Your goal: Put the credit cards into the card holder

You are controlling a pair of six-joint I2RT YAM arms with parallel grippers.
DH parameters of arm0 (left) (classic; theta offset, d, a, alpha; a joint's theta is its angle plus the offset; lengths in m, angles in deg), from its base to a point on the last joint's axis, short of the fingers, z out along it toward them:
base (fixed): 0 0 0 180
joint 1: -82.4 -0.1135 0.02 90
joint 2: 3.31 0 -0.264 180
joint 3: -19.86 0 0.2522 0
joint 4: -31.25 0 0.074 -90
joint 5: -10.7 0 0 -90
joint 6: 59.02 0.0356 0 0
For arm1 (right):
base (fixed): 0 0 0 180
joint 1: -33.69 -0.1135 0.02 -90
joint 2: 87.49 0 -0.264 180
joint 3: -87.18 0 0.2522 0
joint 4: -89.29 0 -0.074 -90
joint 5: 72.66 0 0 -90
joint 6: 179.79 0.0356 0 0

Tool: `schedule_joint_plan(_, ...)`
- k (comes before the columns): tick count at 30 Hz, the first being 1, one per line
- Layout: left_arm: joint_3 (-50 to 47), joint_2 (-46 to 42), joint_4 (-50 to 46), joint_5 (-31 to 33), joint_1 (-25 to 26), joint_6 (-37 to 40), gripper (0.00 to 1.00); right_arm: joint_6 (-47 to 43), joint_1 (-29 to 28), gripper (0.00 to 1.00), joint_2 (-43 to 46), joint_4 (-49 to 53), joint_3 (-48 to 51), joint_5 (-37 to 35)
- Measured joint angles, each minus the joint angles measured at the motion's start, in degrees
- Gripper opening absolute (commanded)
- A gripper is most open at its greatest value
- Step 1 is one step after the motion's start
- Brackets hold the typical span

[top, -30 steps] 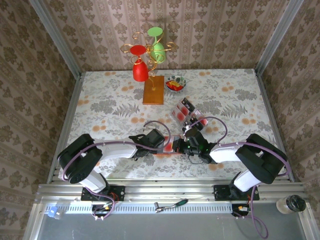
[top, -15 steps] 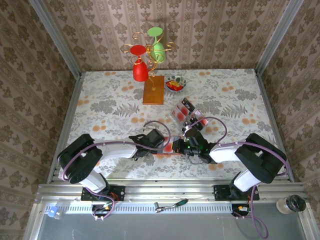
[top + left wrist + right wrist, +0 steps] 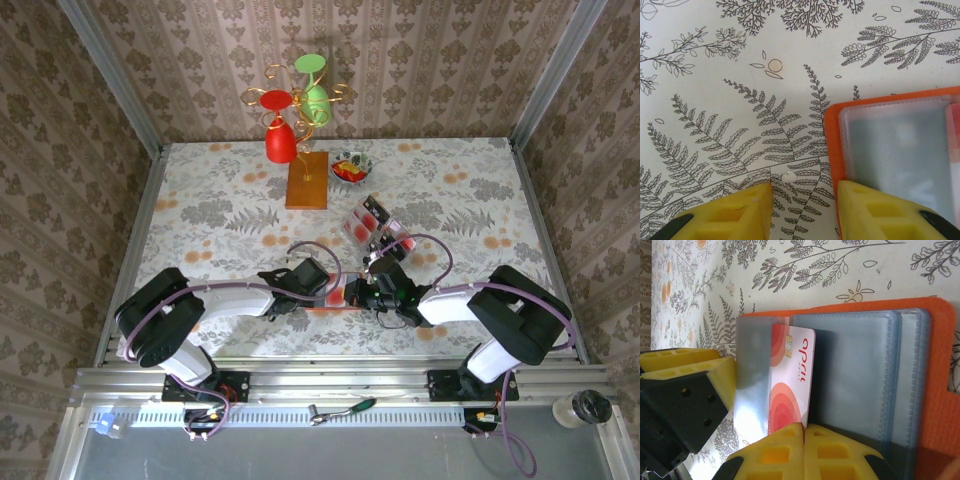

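Note:
The orange card holder (image 3: 939,390) lies open on the tablecloth, its clear sleeves (image 3: 855,375) facing up. My right gripper (image 3: 804,434) is shut on a pale card with red blotches (image 3: 792,380). The card's left part lies under a clear sleeve flap (image 3: 752,375). My left gripper (image 3: 805,210) is open, its right finger (image 3: 875,210) resting on the card holder's (image 3: 832,150) orange left edge and its left finger (image 3: 735,212) on the cloth. From above, both grippers meet over the card holder (image 3: 340,296) near the front middle. More cards (image 3: 372,212) lie in a clear tray.
The clear plastic tray (image 3: 356,231) sits just behind the right gripper. Further back stand a wooden base with red and green glasses (image 3: 300,120) and a small bowl (image 3: 350,165). A bottle (image 3: 582,408) stands off the table at the front right.
The right gripper has stayed in place with the card. The left arm has not moved.

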Motion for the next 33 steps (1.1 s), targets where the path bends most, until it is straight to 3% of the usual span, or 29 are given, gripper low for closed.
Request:
schedule_joint_plan(16, 0.0, 0.0, 0.0, 0.0, 0.0, 0.0, 0.4, -1.2, 0.0, 0.0, -1.5, 2.2, -2.4, 1.3)
schedule_joint_plan(20, 0.0, 0.0, 0.0, 0.0, 0.1, 0.0, 0.4, -2.4, 0.0, 0.27, -1.4, 4.3, -3.5, 1.3)
schedule_joint_plan(24, 0.0, 0.0, 0.0, 0.2, 0.3, 0.0, 0.4, -4.8, 0.0, 0.38, 0.2, 10.3, -6.0, 1.7)
schedule_joint_plan(29, 0.0, 0.0, 0.0, 0.2, 0.3, 0.0, 0.4, -8.7, 0.5, 0.37, 3.3, 20.7, -10.1, 1.2)
schedule_joint_plan(33, 0.0, 0.0, 0.2, 0.2, 0.3, 0.0, 0.41, -11.1, 0.7, 0.19, 3.7, 25.9, -13.6, 0.5)
